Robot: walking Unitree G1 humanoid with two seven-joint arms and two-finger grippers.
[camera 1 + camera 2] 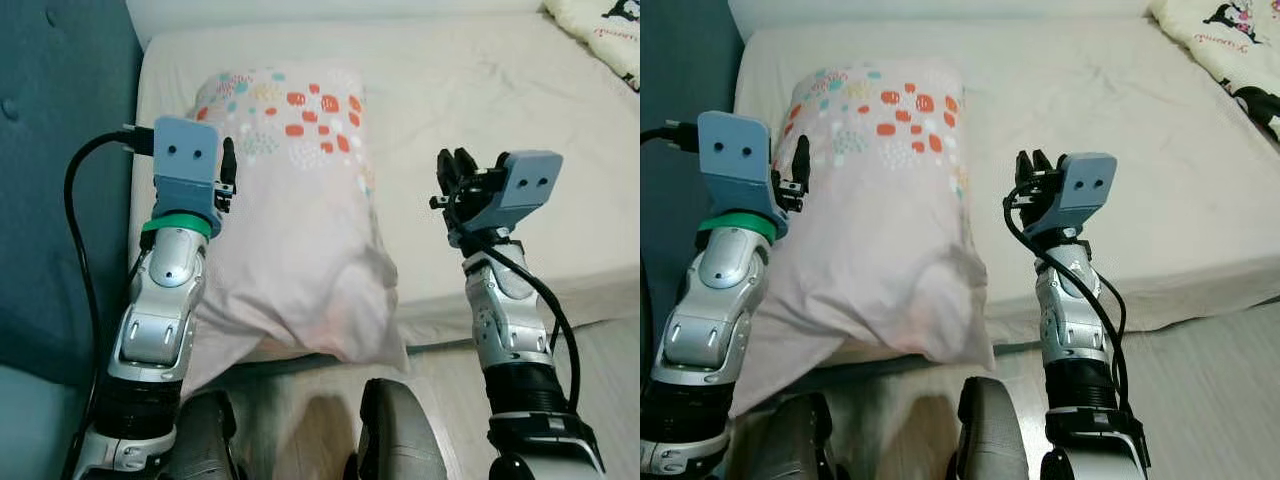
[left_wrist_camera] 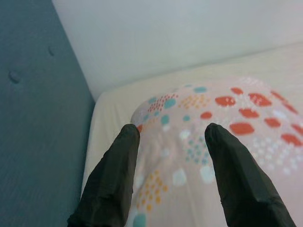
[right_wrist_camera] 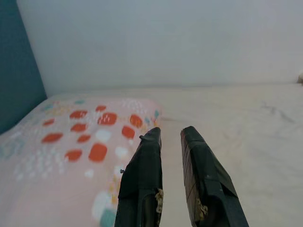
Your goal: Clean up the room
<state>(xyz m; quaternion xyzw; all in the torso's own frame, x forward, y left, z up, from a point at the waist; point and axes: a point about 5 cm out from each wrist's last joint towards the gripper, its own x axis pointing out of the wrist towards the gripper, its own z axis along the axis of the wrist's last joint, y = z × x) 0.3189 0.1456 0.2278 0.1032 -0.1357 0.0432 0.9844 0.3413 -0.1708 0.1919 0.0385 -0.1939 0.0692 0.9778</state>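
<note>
A pink pillow point(image 1: 290, 210) with orange and teal spots lies on the cream mattress point(image 1: 520, 110) beside the blue headboard point(image 1: 55, 150), its near end sagging over the bed's front edge toward the floor. In the left eye view the left gripper point(image 1: 228, 172) hangs at about nine o'clock of the pillow, just over its left side; the left wrist view shows its fingers point(image 2: 111, 182) spread apart with the patterned fabric between and beyond them, not clamped on anything. The right gripper point(image 1: 455, 180) hovers above bare sheet at three o'clock of the pillow, apart from it, its fingers point(image 3: 142, 189) drawn nearly together with only a thin gap and nothing held. A patterned blanket point(image 1: 600, 35) sits at two o'clock, at the far corner of the bed. The step in hand looks like straightening the pillow — getting it squared up at the head of the bed. The next move likely calls for the left gripper to close on the pillow's edge and the right to come in toward nine o'clock and take the other side, so the drooping end can be lifted back onto the mattress without dragging the sheet.
</note>
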